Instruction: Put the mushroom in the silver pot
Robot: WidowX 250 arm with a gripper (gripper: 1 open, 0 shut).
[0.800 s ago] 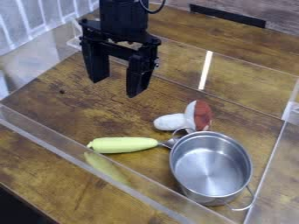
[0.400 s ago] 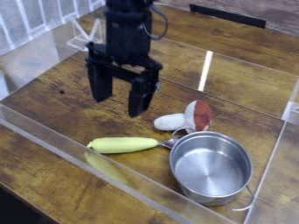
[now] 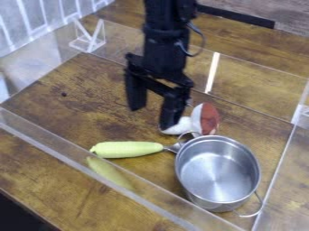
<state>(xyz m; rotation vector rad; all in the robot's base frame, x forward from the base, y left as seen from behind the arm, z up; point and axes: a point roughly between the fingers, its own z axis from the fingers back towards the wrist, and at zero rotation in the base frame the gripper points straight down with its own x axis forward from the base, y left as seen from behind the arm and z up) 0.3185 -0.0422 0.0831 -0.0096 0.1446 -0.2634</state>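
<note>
The mushroom [image 3: 193, 121] lies on its side on the wooden table, white stem pointing left and reddish-brown cap on the right. The silver pot [image 3: 219, 171] stands empty just in front of it, at the lower right. My black gripper [image 3: 156, 110] hangs pointing down just left of the mushroom's stem, its two fingers [image 3: 173, 110] spread open with nothing between them. The right finger stands close to the stem; whether it touches is unclear.
A yellow-green corn cob [image 3: 126, 149] lies left of the pot. Clear acrylic walls [image 3: 72, 144] fence the work area at the front, left and right. A small clear stand [image 3: 87, 36] sits at the back left.
The gripper has travelled right and toward the front, coming down from the back left of the table to just beside the mushroom. It stayed open. Mushroom, pot and corn have not moved.
</note>
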